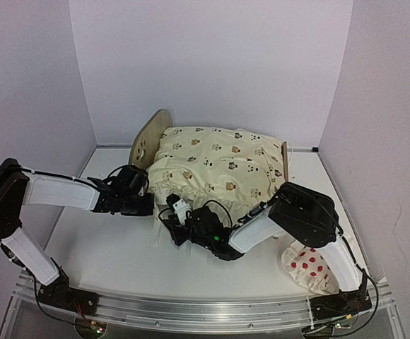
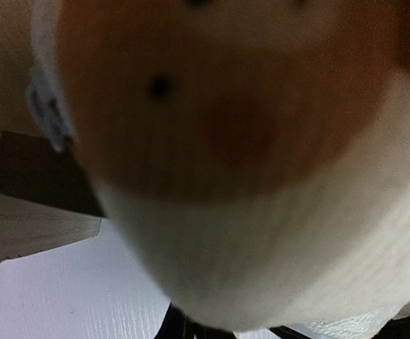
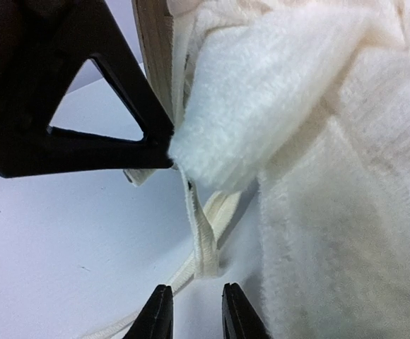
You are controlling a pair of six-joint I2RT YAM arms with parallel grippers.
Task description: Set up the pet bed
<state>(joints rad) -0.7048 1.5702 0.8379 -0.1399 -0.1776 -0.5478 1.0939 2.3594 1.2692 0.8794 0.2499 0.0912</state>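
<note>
Gap narrow between right gripper (image 3: 194, 312) tips, nothing pinched, cream cushion (image 3: 318, 176) piping (image 3: 203, 240) just at 12 o'clock. Clenched tight, left gripper (image 1: 138, 192) against cushion's 9 o'clock edge; unclear whether gripping fabric. Under cushion, pet bed (image 1: 148, 141) at 12 o'clock on table (image 1: 99, 247)

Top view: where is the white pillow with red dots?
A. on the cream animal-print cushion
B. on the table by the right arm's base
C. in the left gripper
B: the white pillow with red dots lies on the table at the near right, beside the right arm's base.
</note>
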